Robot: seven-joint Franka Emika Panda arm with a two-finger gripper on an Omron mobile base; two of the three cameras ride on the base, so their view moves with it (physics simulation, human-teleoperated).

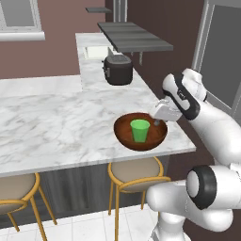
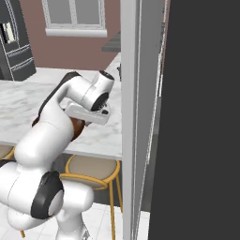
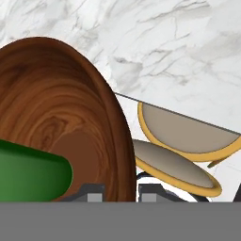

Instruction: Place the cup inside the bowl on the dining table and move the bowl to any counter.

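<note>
The dark reddish-brown wooden bowl (image 1: 126, 133) sits near the front right corner of the white marble dining table (image 1: 52, 122). The green cup (image 1: 140, 130) stands upright inside it. My gripper (image 1: 158, 123) comes down on the bowl's right rim and is shut on it. In the hand view the bowl (image 3: 61, 122) rim passes between the two fingertips of the gripper (image 3: 121, 192), and the cup (image 3: 33, 174) shows at the lower left. In the right base view a sliver of the bowl (image 2: 77, 127) shows behind my arm.
A black toaster (image 1: 117, 69) stands on the marble counter (image 1: 94, 75) that runs back from the table, past a sink (image 1: 96, 51). Yellow-framed stools (image 1: 136, 172) (image 1: 14, 188) stand under the table's front edge. A tall dark panel (image 2: 201, 117) and white post (image 2: 129, 117) stand close on the right.
</note>
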